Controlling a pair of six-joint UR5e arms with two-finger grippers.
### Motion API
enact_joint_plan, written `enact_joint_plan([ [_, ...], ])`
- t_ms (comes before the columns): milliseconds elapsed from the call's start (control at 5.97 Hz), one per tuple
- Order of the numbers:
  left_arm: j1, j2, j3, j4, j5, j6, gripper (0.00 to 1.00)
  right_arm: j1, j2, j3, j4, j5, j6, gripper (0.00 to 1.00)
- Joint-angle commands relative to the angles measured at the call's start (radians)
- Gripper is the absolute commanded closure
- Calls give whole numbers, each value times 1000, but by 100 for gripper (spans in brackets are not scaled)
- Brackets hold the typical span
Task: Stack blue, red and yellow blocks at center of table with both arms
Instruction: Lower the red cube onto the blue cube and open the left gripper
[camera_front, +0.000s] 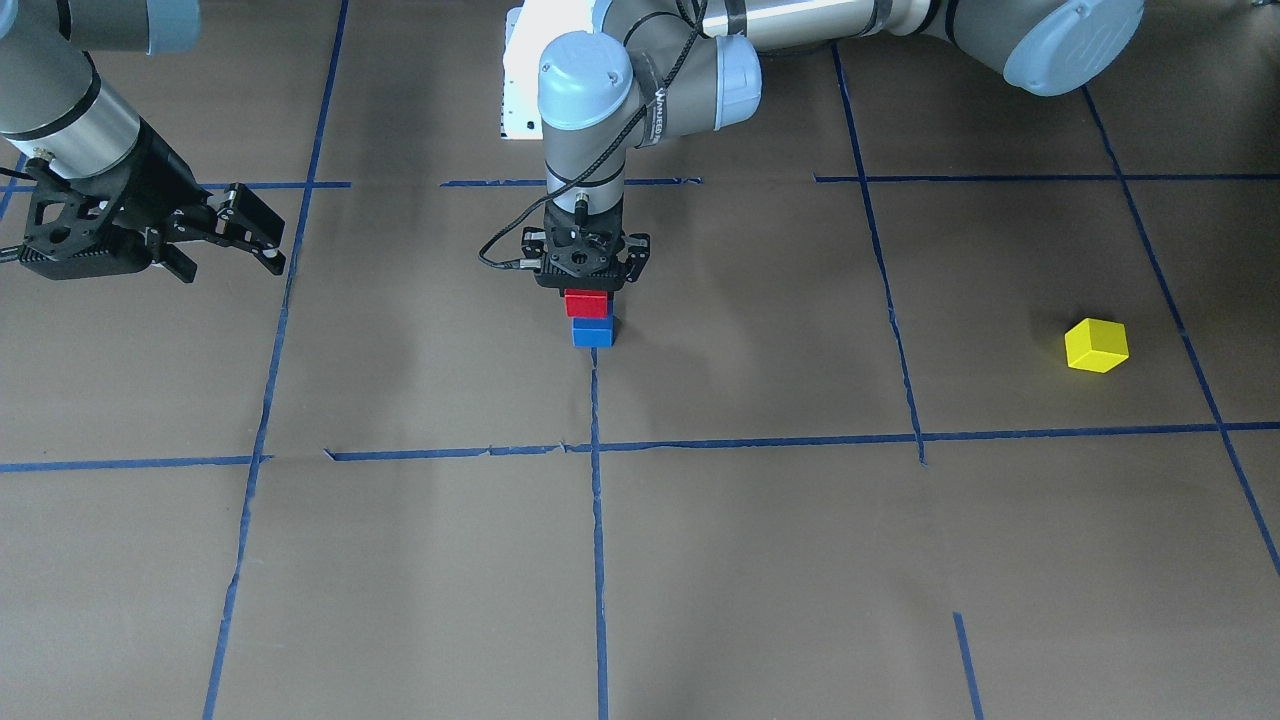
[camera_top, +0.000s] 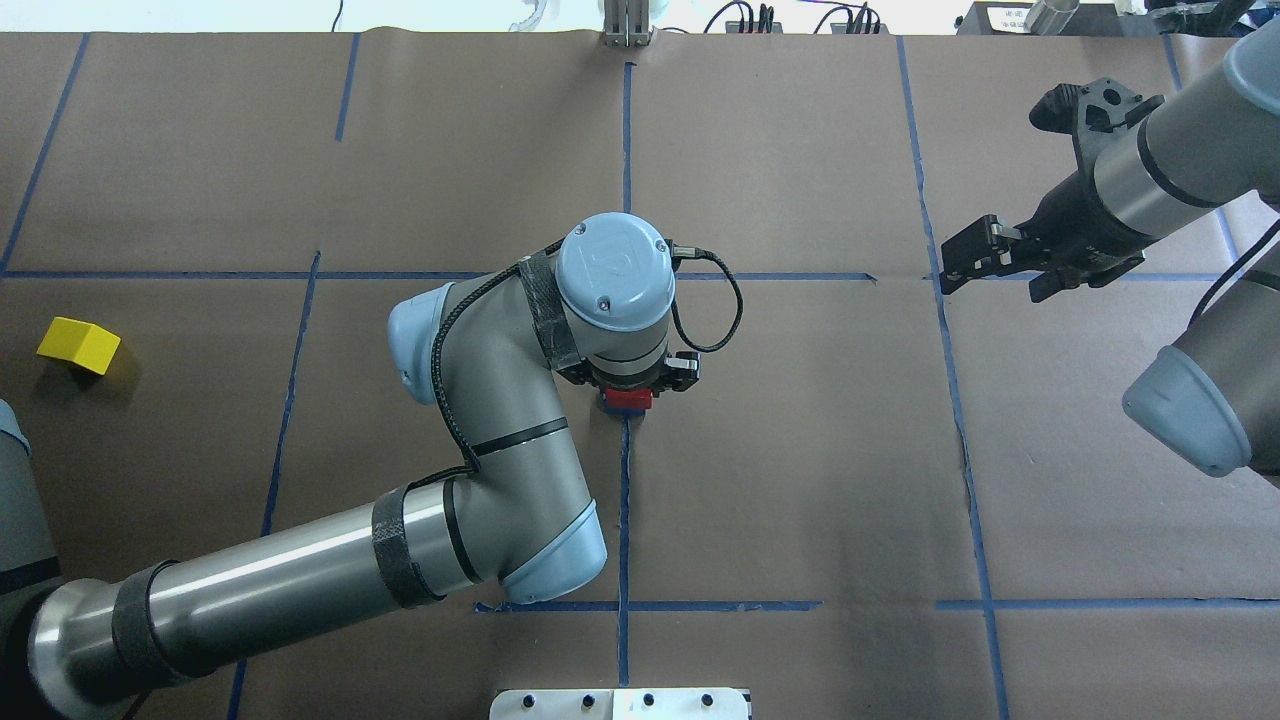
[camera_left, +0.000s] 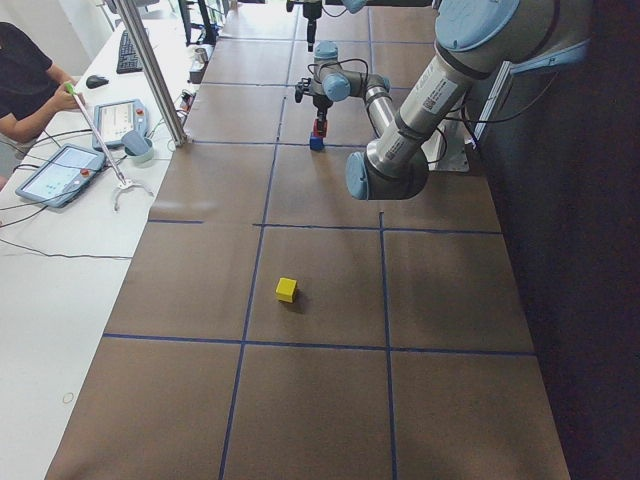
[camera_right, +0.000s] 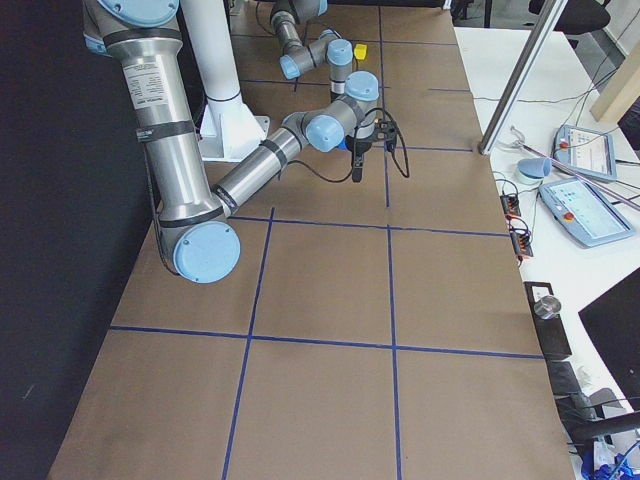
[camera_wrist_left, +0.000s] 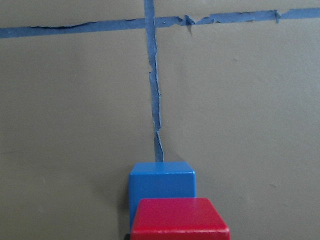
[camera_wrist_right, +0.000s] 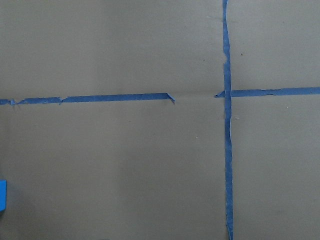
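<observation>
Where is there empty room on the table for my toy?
The row of table squares beyond the blue block, away from the robot, is bare. Crowded: the middle, where the left gripper sits over the red block.

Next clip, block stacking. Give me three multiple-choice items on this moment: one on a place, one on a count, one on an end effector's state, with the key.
1. Where is the yellow block?
A. On the red block
B. In the right end effector
C. Alone on the table, on the robot's left side

2. How many blocks are stacked at the centre?
A. One
B. Two
C. Three

3. What is the right end effector's state?
A. Open, holding nothing
B. Shut on the blue block
C. Shut on the yellow block

1 C: it lies far from the other two.
2 B: red sits on blue beneath the left end effector.
3 A: its fingers are spread with nothing between them.
</observation>
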Motion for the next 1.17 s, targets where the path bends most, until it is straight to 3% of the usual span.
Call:
enact_joint_plan([
  [0, 0, 1, 1, -4, 11, 0, 80, -2, 0, -2, 0, -2, 0, 0],
  [335, 0, 3, 6, -4, 17, 0, 78, -2, 0, -1, 0, -2, 2, 0],
  [503, 0, 3, 6, -4, 17, 0, 65, -2, 0, -1, 0, -2, 2, 0],
  [670, 0, 1, 6, -4, 17, 0, 24, -2, 0, -1, 0, -2, 2, 0],
  [838, 0, 1, 6, -4, 17, -5, 0, -2, 2, -1, 0, -2, 3, 0],
  [1006, 0, 0, 4, -6, 17, -20, 0, -2, 2, 1, 0, -2, 3, 0],
])
